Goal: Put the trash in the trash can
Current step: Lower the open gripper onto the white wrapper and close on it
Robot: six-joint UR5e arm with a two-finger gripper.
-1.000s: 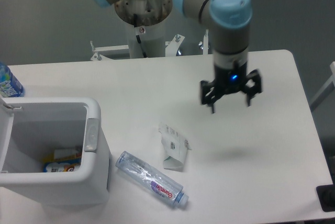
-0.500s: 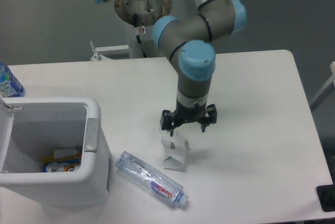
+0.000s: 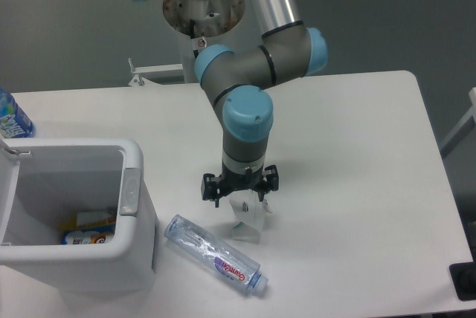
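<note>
The white paper carton [image 3: 248, 221] lies on the table, partly hidden under my gripper [image 3: 240, 195]. The gripper is open and points straight down, its fingers on either side of the carton's upper end, low over it. The clear plastic bottle with a pink-red label and pale blue cap [image 3: 216, 254] lies on its side just in front of the carton. The white trash can [image 3: 132, 214] stands at the left front with its lid open, holding some wrappers inside.
A bottle with a blue label [image 3: 11, 117] stands at the far left edge behind the bin. The robot base [image 3: 204, 28] rises behind the table. A dark object [image 3: 465, 281] sits off the table's front right corner.
My gripper has swung from the right side of the table leftward and down, and now sits low over the carton. The carton, bottle and bin have not moved.
</note>
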